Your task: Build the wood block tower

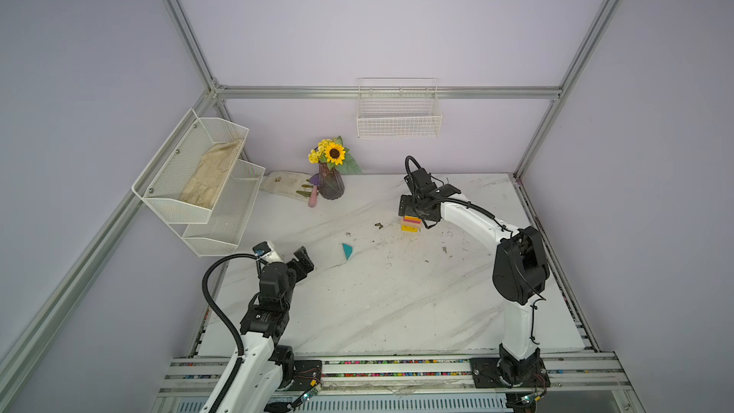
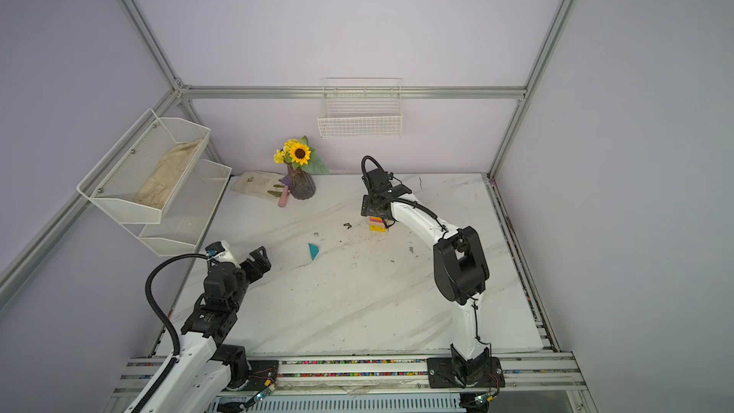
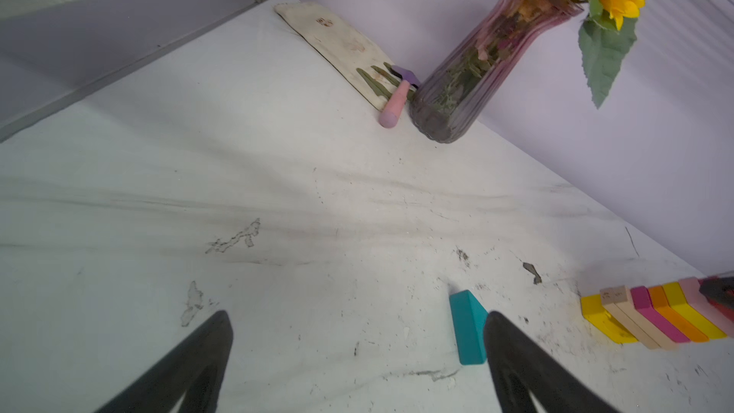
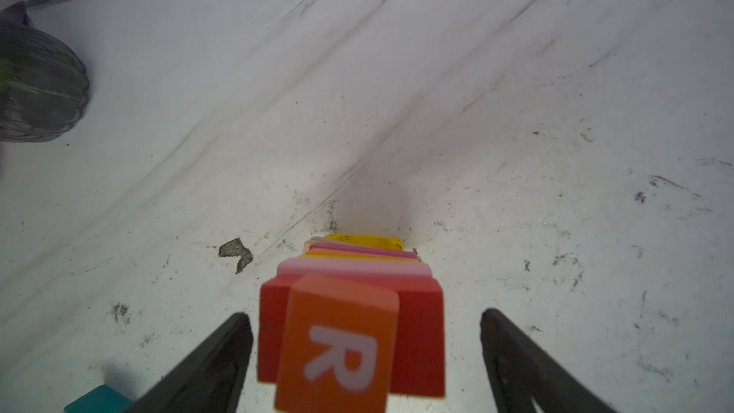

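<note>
Right wrist view: right tool (image 4: 364, 313) was spread wide, straddling the orange "R" cube (image 4: 337, 343) atop the tower (image 4: 421, 311), clear of both sides. Both top views hid that cube under the arm. Left tool (image 3: 357, 313) was spread, empty. Teal triangle (image 1: 347, 251) lay on the table (image 1: 377, 303) at 8 o'clock from the tower, partly hidden behind that tool in the left wrist view.

Lilac walls (image 1: 357, 13), aluminium frame (image 1: 278, 92). White marbled worktop (image 1: 377, 303), scuffed. Wire basket (image 1: 398, 127) on back wall, two-tier mesh shelf (image 1: 174, 206) on left wall. Even light.
</note>
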Motion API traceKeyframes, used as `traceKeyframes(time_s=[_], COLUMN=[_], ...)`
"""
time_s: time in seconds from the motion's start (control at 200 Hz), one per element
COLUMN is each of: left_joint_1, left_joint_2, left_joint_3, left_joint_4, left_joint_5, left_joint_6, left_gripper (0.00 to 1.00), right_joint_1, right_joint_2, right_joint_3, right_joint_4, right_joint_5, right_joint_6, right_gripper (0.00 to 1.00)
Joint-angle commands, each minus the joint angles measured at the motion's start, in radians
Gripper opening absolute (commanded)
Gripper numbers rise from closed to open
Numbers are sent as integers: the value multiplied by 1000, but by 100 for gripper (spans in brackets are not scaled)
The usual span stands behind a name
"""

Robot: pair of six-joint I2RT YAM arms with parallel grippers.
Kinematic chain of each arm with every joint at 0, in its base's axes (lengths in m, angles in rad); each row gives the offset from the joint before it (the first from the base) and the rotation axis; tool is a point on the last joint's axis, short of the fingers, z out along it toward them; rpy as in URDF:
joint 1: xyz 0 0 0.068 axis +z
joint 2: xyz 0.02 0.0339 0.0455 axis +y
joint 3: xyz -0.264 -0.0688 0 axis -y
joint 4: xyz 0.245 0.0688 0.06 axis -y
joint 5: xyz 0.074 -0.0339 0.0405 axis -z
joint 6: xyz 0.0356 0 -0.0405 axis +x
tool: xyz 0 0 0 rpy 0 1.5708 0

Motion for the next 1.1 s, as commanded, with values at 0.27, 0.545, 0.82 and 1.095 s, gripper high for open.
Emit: traceKeyframes(time_s=[0.27, 0.545, 0.82, 1.095], left_joint_1=[-281, -427, -428, -426], left_joint_2=[259, 697, 964, 1096], left_joint_3=[132, 369, 598, 710], left_joint_4=[45, 31, -105, -143], left_joint_5=[-20, -87, -202, -192], left_joint_6=[-61, -79, -73, -76], left_gripper=[98, 85, 80, 67], right_joint_1=[13, 18, 18, 19], right_joint_2=[-386, -500, -517, -482], right_joint_3=[-204, -319, -381, -384], right_joint_4=[67, 102, 125, 140], right_joint_5=[81, 85, 80, 65], right_joint_6=[5, 6, 2, 2], right_gripper=[97, 97, 97, 97])
